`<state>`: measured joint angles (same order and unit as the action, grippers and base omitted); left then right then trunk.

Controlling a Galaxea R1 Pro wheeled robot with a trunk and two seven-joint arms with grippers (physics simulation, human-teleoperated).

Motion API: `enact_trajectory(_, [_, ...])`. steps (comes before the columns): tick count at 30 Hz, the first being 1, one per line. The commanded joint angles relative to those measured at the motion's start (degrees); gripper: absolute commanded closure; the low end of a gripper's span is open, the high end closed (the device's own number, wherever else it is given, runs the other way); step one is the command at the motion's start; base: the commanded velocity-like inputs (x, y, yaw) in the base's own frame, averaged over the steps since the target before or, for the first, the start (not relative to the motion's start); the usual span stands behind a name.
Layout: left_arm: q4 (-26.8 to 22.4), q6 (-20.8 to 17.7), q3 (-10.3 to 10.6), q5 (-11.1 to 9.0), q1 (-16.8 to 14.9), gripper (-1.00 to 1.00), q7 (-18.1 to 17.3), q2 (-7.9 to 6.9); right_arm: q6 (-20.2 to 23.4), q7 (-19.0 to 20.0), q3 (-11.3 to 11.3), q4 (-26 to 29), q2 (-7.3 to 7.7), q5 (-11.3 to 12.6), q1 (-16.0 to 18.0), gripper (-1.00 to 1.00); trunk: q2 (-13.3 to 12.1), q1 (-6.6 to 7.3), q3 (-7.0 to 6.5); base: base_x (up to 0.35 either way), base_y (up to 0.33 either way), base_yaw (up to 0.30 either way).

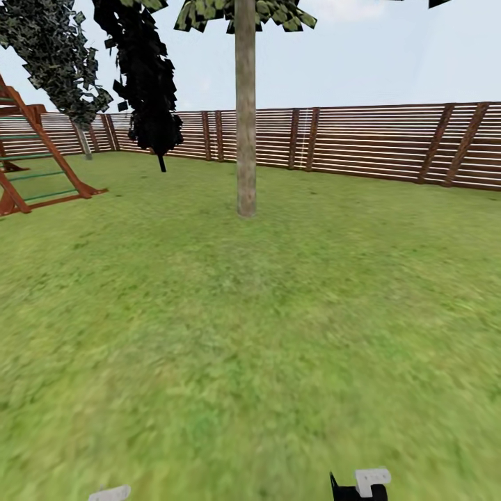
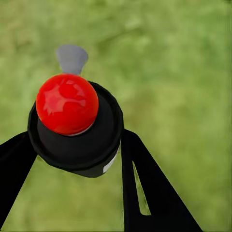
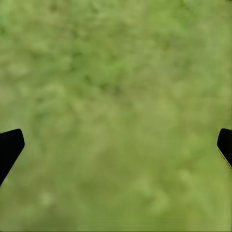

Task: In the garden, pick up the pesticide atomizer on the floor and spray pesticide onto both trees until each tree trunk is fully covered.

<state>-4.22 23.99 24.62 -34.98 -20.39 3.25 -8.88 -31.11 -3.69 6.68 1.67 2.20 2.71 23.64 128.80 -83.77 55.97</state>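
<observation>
Atomizer in the left hand, tree dead ahead

The left hand (image 2: pixel 77 159) is clenched around the black pesticide atomizer (image 2: pixel 75 128), its red cap up and grey nozzle poking out over the lawn (image 2: pixel 183 72). The right hand (image 3: pixel 116 145) hangs released, fingers spread wide above bare grass. Out in the garden, a grey-tan tree (image 1: pixel 245 111) stands straight ahead mid-lawn, fence (image 1: pixel 376 142) far behind, a wooden climbing frame (image 1: pixel 31 160) far left.
</observation>
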Motion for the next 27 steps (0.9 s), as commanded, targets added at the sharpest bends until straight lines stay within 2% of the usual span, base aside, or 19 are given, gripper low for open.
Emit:
enact_trajectory(1, [0.0,0.0,0.0,0.0,0.0,1.0,0.0,0.0,0.0,0.0,0.0,0.0,0.0,0.0,0.0,-1.0,0.0,0.0,0.0,0.339,0.0,0.0])
enact_trajectory(27, [0.0,0.0,0.0,0.0,0.0,1.0,0.0,0.0,0.0,0.0,0.0,0.0,0.0,0.0,0.0,-1.0,0.0,0.0,0.0,0.339,0.0,0.0])
